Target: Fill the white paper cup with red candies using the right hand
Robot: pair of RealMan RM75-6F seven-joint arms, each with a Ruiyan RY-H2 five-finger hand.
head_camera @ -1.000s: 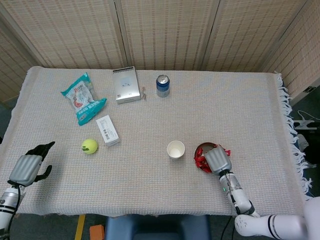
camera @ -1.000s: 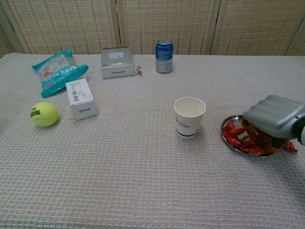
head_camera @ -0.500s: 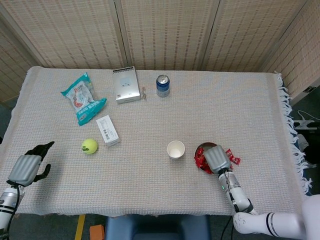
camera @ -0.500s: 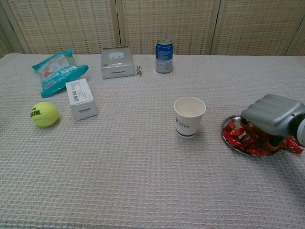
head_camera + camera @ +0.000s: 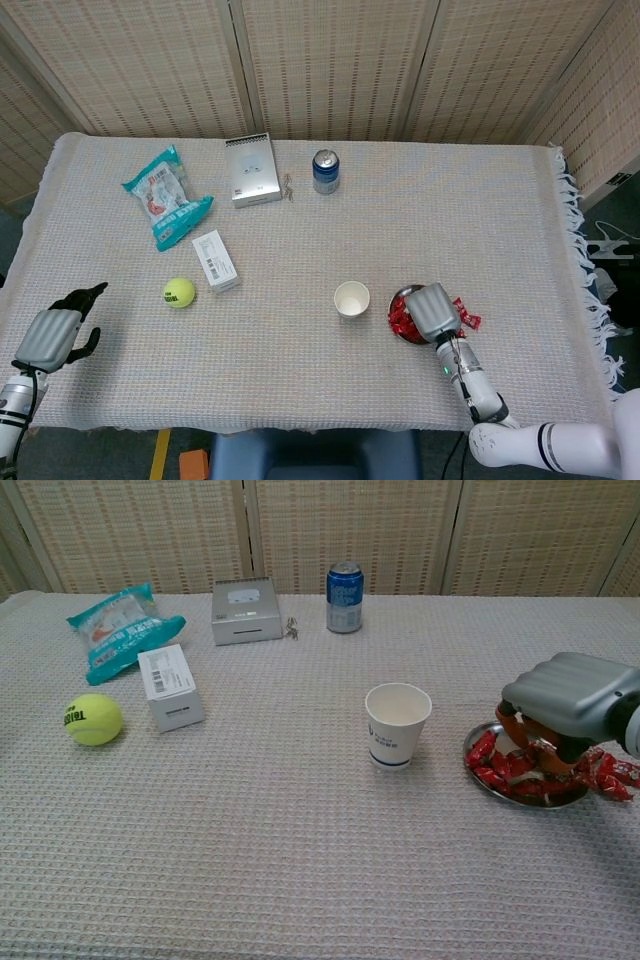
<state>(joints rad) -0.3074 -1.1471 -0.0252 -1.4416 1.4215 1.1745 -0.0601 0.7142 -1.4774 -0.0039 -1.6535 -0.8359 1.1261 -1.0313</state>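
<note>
The candies (image 5: pixel 510 775) are small and light, in shiny red wrappers. I think the wrappers are slippery and crinkly, so they may slide out of a loose grip. The best way is to pinch one or two by the fat middle, or scoop a few together, not grab the twisted ends.

Most candies lie in a heap on a small metal dish (image 5: pixel 478 781). A few have spilled off the dish at its 3 o'clock side and lie on the cloth (image 5: pixel 300 860).

The right hand (image 5: pixel 570 705) is right over the dish, low down, with its fingers (image 5: pixel 548 746) curled downward into the heap. The fingertips seem to touch the candies, but I cannot tell if any candy is really held yet.

The cup (image 5: pixel 397 725) stands upright at the dish's 9 o'clock, near it but not touching. It looks empty. It is thin paper, so a bump could tip it.

The left hand (image 5: pixel 55 332) rests far away at the table's edge, fingers partly apart, holding nothing.
</note>
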